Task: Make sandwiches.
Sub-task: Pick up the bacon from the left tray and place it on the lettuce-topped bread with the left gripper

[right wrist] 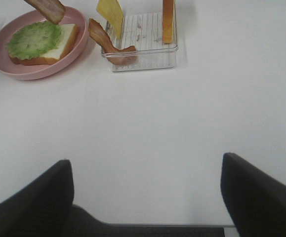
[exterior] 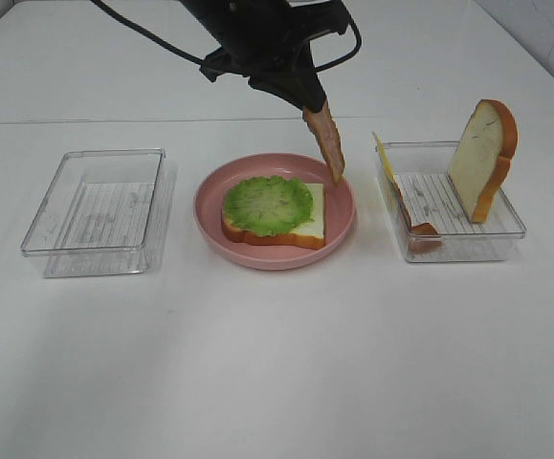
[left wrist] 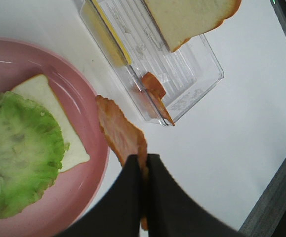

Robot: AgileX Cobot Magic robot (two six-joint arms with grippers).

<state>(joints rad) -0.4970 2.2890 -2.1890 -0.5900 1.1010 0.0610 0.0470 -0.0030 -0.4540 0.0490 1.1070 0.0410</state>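
Well, from the high camera the left pincer [exterior: 315, 110] is pinching one bacon strip [exterior: 331, 145] by its top end. The strip dangles by the right rim of the pink plate [exterior: 210, 186], not over the lettuce [exterior: 268, 203] lying on the bottom bread slice [exterior: 307, 229]. Let go there, I'd guess it tips onto the rim or slides off to the tabletop [exterior: 277, 363]. The left tray [exterior: 95, 253] holds nothing. The right tray [exterior: 468, 247] holds an upright bread slice [exterior: 482, 158], a cheese square [exterior: 383, 153] leaning on its wall, and a second bacon strip [exterior: 420, 229]. Up close on the left wrist, the grip takes only the strip's tip, so a slip or swing looks possible. On the right wrist, the right pincer [right wrist: 147, 197] stands spread over bare tabletop, holding nothing.
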